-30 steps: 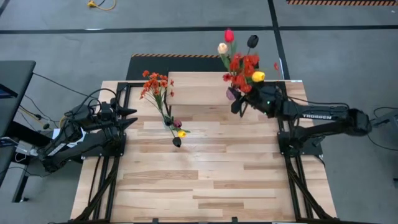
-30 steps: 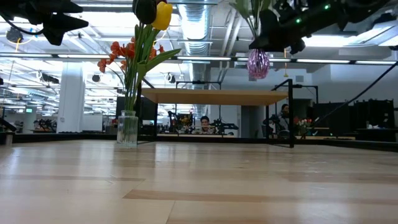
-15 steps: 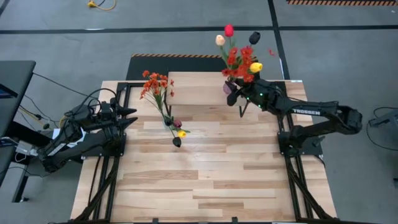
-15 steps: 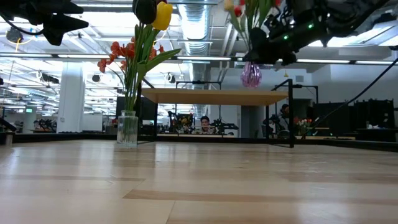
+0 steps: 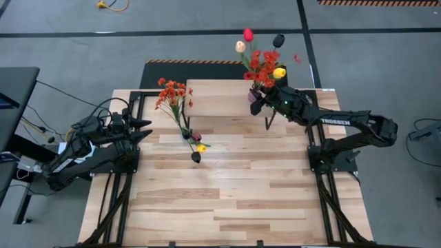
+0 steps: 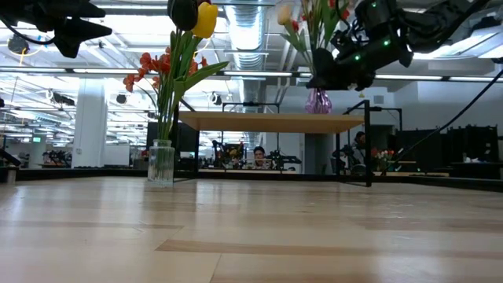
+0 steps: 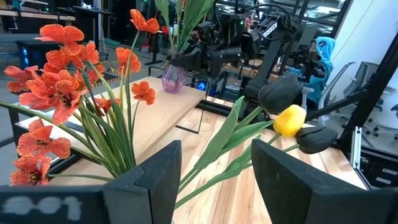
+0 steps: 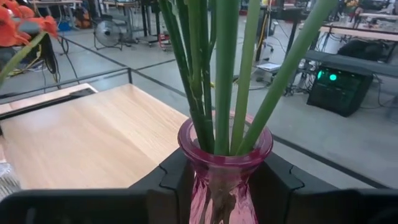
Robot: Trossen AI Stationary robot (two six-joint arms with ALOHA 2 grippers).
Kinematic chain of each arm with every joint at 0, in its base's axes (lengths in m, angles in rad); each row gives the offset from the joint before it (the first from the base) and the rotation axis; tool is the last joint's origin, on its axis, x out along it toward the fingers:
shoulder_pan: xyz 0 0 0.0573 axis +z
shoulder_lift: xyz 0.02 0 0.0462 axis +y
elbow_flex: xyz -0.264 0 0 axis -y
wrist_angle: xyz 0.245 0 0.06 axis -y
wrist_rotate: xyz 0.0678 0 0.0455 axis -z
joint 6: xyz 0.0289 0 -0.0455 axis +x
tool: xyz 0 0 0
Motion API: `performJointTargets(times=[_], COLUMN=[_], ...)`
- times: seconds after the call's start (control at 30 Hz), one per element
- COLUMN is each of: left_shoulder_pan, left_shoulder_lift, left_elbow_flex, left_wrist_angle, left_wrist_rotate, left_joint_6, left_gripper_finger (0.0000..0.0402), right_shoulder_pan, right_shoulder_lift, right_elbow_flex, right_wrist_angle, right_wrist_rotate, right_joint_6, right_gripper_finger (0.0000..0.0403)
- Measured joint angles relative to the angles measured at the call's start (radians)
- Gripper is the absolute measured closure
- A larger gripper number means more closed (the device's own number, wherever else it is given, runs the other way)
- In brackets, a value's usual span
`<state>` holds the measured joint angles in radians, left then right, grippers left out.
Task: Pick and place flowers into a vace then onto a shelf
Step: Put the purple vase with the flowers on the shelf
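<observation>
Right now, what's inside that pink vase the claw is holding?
Green flower stems stand bunched in the pink vase, which the right claw grips at its neck. Their blooms show from above: red, cream, yellow and dark. The vase's lower part is in view, but I can't tell about water.

Overhead, table-level, two wrist views — all share the shelf [image 5: 219,96].
</observation>
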<state>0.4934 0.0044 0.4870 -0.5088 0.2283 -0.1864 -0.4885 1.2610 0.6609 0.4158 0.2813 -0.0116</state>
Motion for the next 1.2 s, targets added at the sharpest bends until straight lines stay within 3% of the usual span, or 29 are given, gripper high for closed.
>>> performJointTargets(times=[0.3,0.93,1.2], left_shoulder_pan=[0.0,0.0,0.0], left_shoulder_lift=[0.0,0.0,0.0], left_elbow_flex=[0.0,0.0,0.0], left_wrist_angle=[-0.001,-0.001,-0.001], left_wrist_rotate=[0.0,0.0,0.0], left_joint_6=[0.0,0.001,0.0], left_gripper_finger=[0.0219,0.0219,0.0219], right_shoulder_pan=[0.003,0.03,0.029], right_shoulder_lift=[0.0,0.0,-0.001], right_elbow_flex=[0.0,0.0,0.0], right_wrist_angle=[0.002,-0.02,-0.02], right_wrist_rotate=[0.004,0.008,0.008], right_joint_6=[0.0,-0.05,-0.053], right_gripper_finger=[0.024,0.0186,0.0186])
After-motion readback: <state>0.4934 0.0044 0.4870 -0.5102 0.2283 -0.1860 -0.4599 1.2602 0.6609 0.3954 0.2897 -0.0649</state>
